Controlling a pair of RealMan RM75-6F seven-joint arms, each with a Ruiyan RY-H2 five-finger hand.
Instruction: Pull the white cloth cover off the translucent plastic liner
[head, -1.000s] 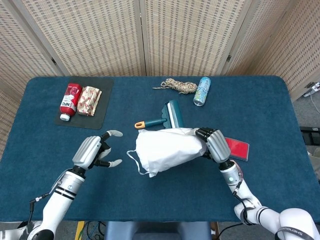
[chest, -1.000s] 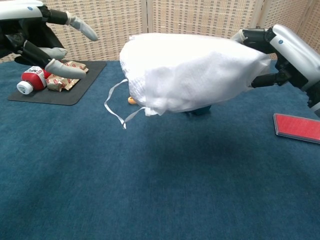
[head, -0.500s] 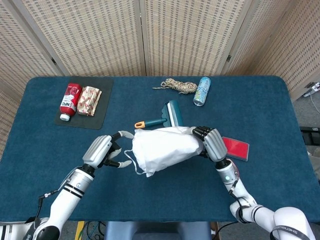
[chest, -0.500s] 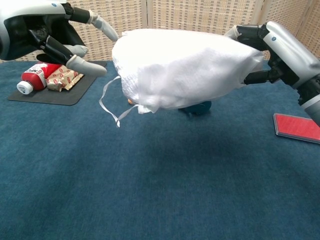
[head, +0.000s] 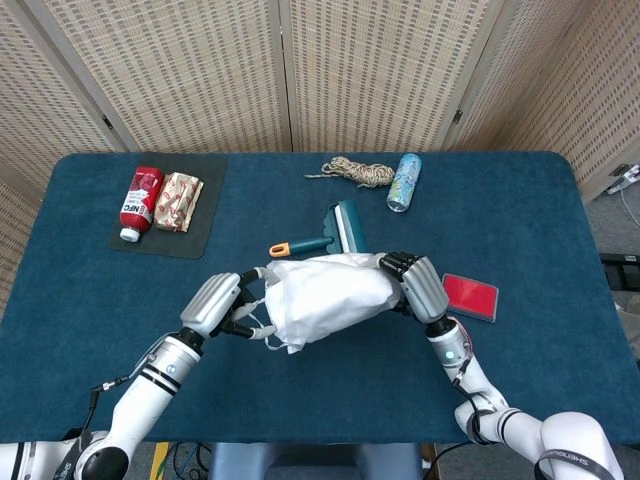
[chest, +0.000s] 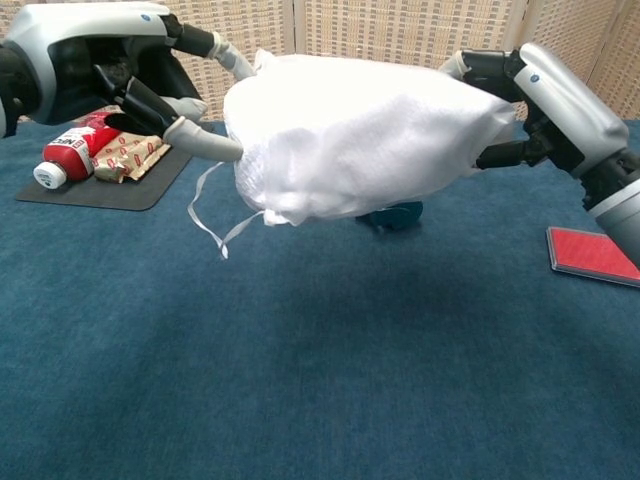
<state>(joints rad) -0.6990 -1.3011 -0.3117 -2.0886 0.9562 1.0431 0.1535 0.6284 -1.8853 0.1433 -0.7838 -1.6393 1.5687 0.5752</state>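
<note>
Cover (head: 325, 300) is held off the table near centre, w/ squeegee at 12 o'clock behind it. Its 3 o'clock end is gripped by right hand (head: 418, 288), fingers curled round it. At 9 o'clock, left hand (head: 218, 305) has fingers spread, tips touching the cloth edge; no grip can be made out.

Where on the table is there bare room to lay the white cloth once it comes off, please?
The near strip of table below the white cloth is bare. So is the far right, past the can and red card. The middle is crowded: squeegee, rope, both hands.
</note>
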